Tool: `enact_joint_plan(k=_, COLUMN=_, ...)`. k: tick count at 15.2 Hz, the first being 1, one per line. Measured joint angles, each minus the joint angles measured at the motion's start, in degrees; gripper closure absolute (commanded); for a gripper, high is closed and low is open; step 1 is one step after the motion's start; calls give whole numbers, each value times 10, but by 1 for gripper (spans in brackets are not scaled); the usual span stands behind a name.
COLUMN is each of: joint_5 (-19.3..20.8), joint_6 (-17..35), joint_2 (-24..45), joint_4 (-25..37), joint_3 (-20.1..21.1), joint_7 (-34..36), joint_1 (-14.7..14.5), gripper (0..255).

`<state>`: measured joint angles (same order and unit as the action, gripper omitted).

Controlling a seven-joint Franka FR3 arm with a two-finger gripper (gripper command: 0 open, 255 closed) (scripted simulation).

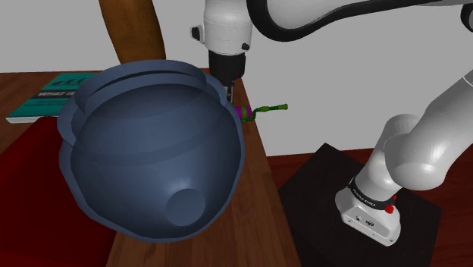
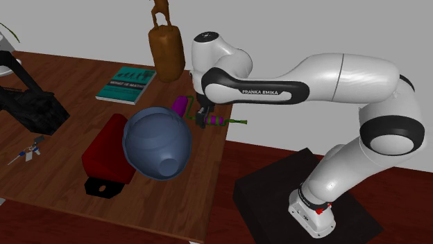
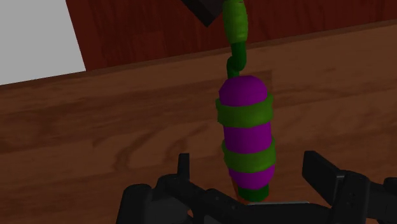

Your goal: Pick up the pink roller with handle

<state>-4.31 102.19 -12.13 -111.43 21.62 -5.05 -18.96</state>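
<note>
Wrist view: gripper (image 3: 249, 164) points down, spread (not touching) astride the purple roller (image 3: 247, 127).

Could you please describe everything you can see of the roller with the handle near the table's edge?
The roller is a purple cylinder with rounded ends, wrapped in green bands, with a kinked green handle at one end. No material shows plainly. It lies flat on the wooden table by its edge, and the handle reaches out past that edge. The end effector straddles the barrel, its fingers open, one on each side, not touching it.
</note>
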Motion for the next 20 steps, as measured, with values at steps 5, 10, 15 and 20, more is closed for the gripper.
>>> enact_joint_plan(k=5, joint_5=-1, joint_6=3, joint_2=-2, joint_4=-5, joint_3=0, joint_7=0, joint_1=0, gripper=255)
enact_joint_plan(k=10, joint_5=-1, joint_6=3, joint_2=-2, joint_4=-5, joint_3=0, joint_7=0, joint_1=0, gripper=255)
enact_joint_plan(k=15, joint_5=1, joint_6=-19, joint_2=1, joint_4=21, joint_3=-1, joint_7=0, joint_1=1, gripper=255)
enact_joint_plan(k=20, joint_5=3, joint_6=-59, joint_2=6, joint_4=65, joint_3=-2, joint_7=1, joint_1=2, gripper=255)
